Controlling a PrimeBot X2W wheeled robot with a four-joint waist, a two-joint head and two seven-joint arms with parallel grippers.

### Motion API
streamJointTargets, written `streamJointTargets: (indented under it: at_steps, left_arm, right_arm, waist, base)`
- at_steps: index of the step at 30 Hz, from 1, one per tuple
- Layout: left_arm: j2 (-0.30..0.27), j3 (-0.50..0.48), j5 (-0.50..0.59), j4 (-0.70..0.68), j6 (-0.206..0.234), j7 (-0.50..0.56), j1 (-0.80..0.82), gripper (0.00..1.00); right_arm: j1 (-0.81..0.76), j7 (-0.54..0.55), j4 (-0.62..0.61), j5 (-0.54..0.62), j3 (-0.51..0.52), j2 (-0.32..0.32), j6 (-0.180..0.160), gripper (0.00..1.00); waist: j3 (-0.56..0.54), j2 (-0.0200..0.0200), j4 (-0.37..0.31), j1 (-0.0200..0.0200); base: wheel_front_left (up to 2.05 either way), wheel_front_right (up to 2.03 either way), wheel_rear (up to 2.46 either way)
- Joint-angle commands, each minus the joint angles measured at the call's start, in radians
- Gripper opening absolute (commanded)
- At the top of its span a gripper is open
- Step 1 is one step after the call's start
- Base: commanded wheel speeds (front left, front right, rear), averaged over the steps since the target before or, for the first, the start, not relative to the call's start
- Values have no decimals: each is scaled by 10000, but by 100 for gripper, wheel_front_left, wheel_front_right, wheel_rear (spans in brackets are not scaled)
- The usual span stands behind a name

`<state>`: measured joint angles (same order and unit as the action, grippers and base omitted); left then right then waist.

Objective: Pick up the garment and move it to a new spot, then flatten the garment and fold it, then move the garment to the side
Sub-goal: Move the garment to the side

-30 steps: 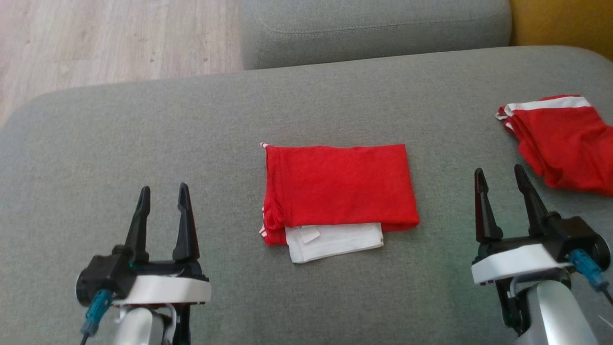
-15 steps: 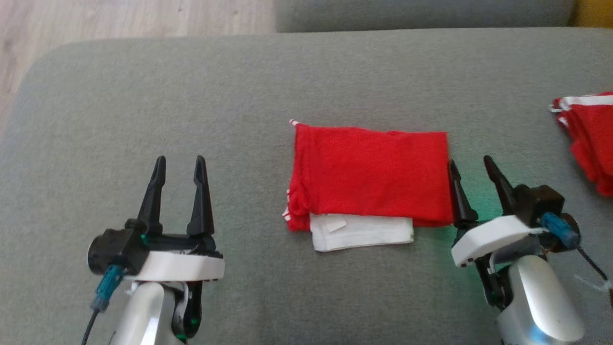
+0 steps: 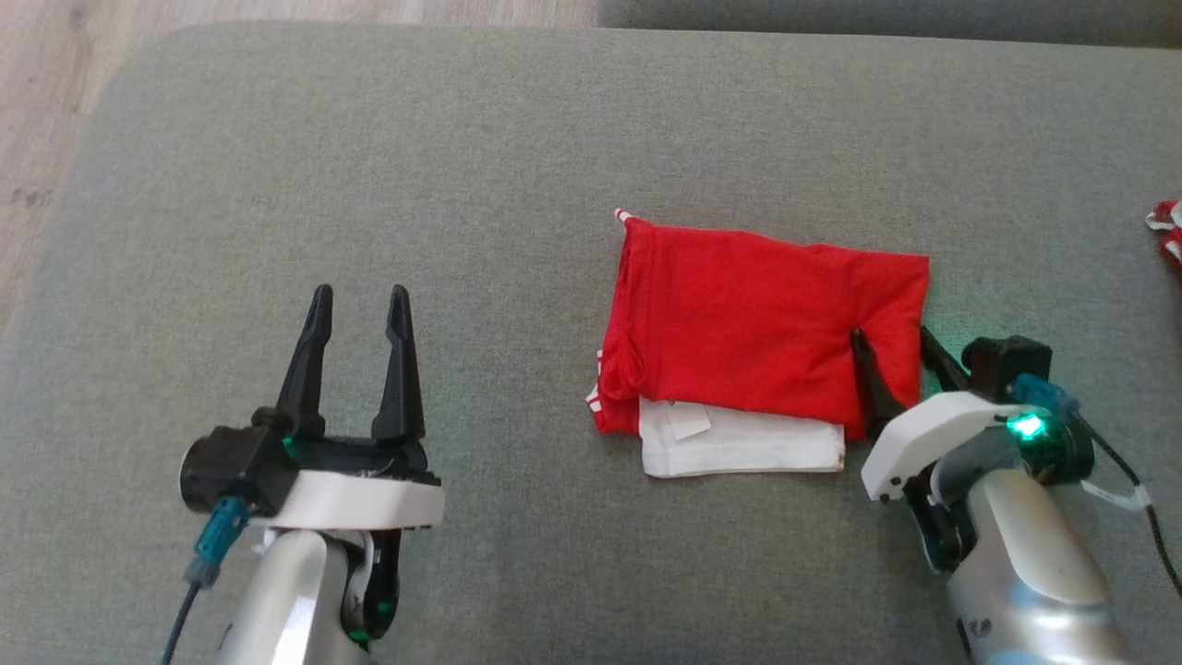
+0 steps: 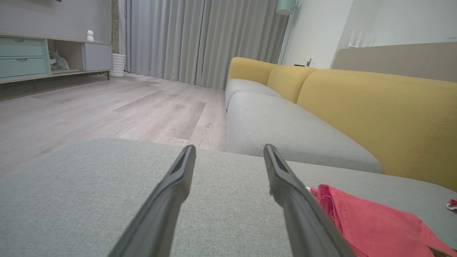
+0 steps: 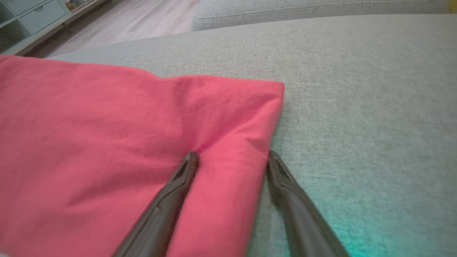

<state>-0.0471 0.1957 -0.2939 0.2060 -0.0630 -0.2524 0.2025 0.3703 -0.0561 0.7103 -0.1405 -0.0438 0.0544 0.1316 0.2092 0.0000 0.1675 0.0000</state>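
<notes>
Straddling the garment (image 3: 739,323) at its right end, the nearer right gripper (image 3: 891,334) stands open, one finger atop, one just beside it.

The red garment (image 3: 739,323) lies folded flat, a white layer, perhaps its lining, showing at the near edge.

We count | folded red garment (image 3: 757,332): one | red-and-white cloth (image 3: 1168,231) at right edge, mostly cut off: one | grippers: two, left gripper (image 3: 360,294), right gripper (image 3: 890,334)
</notes>
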Motion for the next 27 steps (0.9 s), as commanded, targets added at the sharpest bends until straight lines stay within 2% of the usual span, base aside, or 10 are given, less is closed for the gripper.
streamJointTargets:
  at_steps: [1,2,10,18,22,27]
  left_arm:
    - [-32,-266,-67,-318,47,-93,365,100]
    - [-32,-284,-57,-311,60,-93,355,100]
    - [-32,-272,5,-193,-1,-93,213,100]
    - [-32,-74,-50,-355,31,-93,24,100]
    - [-32,31,-39,-425,86,-93,-41,100]
    - [-32,19,39,-504,105,-93,103,100]
  right_arm:
    - [151,-11,212,45,-415,-41,-9,16]
    - [213,-105,294,111,-451,-41,-9,0]
    - [552,-1034,441,1334,-216,-41,-9,0]
    - [578,-1203,-569,2973,-48,114,-9,0]
    - [638,-871,-1339,3263,-446,787,-9,0]
    - [1112,-289,-2119,2878,-801,2193,-9,0]
  waist:
    - [-15,0,-11,0]
    - [-34,0,-35,0]
    - [-566,0,-558,0]
    - [-991,0,-1398,0]
    - [-1003,0,-1943,0]
    - [-661,0,-2475,0]
  base:
    - [0,0,0]
    - [0,0,0]
    - [0,0,0]
    - [0,0,0]
    - [0,0,0]
    - [0,0,0]
